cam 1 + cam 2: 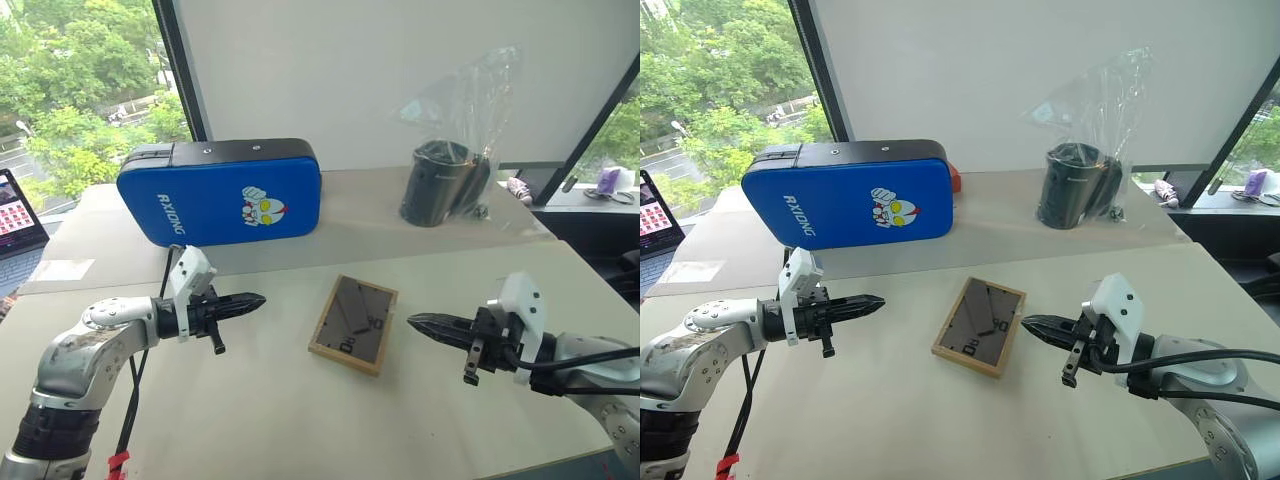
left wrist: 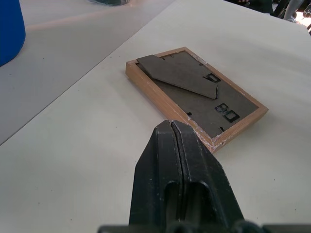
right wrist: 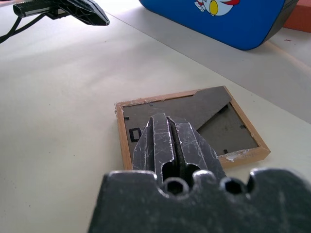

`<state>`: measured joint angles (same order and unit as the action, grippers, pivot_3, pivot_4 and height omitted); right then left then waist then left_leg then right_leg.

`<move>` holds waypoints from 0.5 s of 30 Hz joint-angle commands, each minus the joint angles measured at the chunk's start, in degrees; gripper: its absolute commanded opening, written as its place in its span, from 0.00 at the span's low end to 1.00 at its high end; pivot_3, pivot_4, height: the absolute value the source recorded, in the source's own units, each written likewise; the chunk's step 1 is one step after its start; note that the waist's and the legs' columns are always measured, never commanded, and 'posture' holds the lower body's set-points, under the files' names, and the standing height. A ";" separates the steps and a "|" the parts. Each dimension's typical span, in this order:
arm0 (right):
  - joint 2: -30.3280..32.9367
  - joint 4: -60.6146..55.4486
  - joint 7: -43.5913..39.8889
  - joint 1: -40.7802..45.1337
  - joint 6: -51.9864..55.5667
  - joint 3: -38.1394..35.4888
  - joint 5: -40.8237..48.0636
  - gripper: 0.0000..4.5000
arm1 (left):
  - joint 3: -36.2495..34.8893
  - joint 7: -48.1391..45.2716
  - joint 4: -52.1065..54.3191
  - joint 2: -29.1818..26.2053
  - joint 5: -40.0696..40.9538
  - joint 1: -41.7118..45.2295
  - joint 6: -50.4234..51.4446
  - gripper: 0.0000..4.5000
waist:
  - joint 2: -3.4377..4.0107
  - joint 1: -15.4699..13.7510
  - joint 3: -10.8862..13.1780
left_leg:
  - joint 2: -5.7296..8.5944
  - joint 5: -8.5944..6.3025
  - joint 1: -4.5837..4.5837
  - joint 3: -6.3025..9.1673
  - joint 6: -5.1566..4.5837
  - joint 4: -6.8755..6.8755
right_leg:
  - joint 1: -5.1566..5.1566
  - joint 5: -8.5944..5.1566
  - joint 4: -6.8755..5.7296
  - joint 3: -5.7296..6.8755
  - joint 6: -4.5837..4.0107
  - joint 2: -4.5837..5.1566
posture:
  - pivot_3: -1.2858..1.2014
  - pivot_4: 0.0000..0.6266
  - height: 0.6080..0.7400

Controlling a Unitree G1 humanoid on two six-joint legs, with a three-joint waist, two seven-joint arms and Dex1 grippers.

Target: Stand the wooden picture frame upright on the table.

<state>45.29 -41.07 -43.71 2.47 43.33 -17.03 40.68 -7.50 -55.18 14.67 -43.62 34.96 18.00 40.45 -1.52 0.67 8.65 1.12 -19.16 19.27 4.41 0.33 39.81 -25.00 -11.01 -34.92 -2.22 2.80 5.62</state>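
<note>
While the wooden picture frame lies flat, back side up, on the desk between both arms, the left gripper and right gripper have jaws pressed together. Open them first, then lift one edge slowly.

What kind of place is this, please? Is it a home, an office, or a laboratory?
Probably an office or a lab room on an upper floor: large beige tables, tall windows looking onto treetops, and an open laptop at the side. A blue padded case and a light-wood picture frame lie on the tables.
</note>
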 commanded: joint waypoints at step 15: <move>-3.63 11.25 21.23 9.14 11.55 23.98 -23.70 0.00 | 25.47 -3.54 -34.63 18.71 -25.39 20.92 -23.85 0.01 | 0.00 0.08 0.00 | 0.04 0.02 0.03 -0.02 0.04 0.04 | 0.25 0.04 0.06 0.06 0.06 0.03 | 0.52 0.24 1.00</move>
<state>42.39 -28.62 -23.87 9.47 53.24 5.07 18.52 17.29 -57.21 -20.82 -25.36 10.23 37.76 18.47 -1.52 0.75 8.65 1.16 -19.14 19.35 4.39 0.36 39.85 -24.81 -10.97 -34.86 -2.16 2.87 5.65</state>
